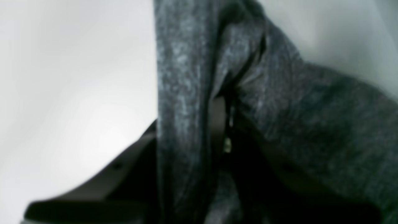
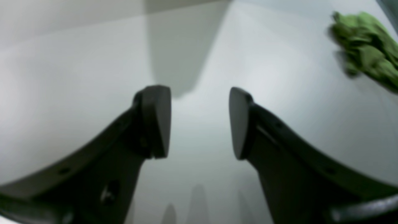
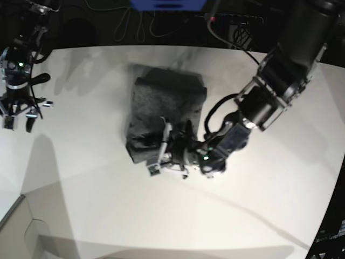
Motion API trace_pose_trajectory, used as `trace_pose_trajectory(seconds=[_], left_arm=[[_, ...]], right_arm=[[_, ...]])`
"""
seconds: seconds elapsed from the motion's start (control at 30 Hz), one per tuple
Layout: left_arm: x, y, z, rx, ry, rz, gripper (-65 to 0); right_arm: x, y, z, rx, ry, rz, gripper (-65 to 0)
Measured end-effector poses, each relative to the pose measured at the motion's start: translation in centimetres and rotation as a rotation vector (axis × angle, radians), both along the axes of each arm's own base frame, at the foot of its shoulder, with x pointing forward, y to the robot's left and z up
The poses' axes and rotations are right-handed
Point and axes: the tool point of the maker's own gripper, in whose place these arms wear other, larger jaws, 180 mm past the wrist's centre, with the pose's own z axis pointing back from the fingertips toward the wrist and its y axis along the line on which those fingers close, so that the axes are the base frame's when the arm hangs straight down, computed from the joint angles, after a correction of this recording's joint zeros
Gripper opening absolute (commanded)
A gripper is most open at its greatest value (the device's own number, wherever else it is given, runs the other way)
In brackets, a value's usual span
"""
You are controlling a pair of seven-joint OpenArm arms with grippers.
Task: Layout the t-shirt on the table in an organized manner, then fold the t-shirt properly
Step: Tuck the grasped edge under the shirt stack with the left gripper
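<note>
The t-shirt (image 3: 164,105), dark charcoal grey, lies bunched in a rough rectangle at the middle of the white table (image 3: 108,205). My left gripper (image 3: 161,144) is at the shirt's near edge, shut on a fold of the fabric. In the left wrist view the t-shirt (image 1: 186,77) drapes over the left gripper (image 1: 222,130) and hides most of both fingers. My right gripper (image 3: 19,123) hangs at the table's left side, far from the shirt. In the right wrist view the right gripper (image 2: 200,121) stands open above the bare table (image 2: 62,62), nothing between its fingers.
A crumpled green cloth (image 2: 367,46) lies on the table at the upper right of the right wrist view. Cables and a blue object (image 3: 167,4) sit beyond the far edge. A grey ledge (image 3: 19,226) shows at the near left corner.
</note>
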Motion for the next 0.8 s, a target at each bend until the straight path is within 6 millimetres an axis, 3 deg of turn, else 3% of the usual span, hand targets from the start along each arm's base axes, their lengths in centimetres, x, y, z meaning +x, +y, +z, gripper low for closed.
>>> trace_pose_trajectory(seconds=[0.17, 0.27, 0.43, 0.67, 0.8], left_arm=[[0.1, -3.4, -0.2, 0.096, -0.029, -0.111, -65.0], [-0.1, -4.3, -0.6, 0.135, -0.059, -0.146, -65.0], [0.2, -4.1, -0.8, 0.195, -0.085, -0.163, -65.0], [1.8, -1.8, -0.5, 0.236, -0.06, -0.073, -65.0], [1.8, -2.0, -0.5, 0.236, -0.061, -0.077, -65.0]], right_arm=[[-1.5, -1.3, -0.4, -0.008, 0.024, -0.041, -34.4], [-2.0, -1.9, -0.3, -0.009, 0.02, -0.059, -34.4], [-3.0, -2.3, -0.9, -0.01, 0.044, -0.075, -34.4], [-2.8, -2.2, -0.4, -0.015, 0.029, -0.071, -34.4], [-2.5, -1.8, 0.3, -0.022, 0.012, -0.062, -34.4]])
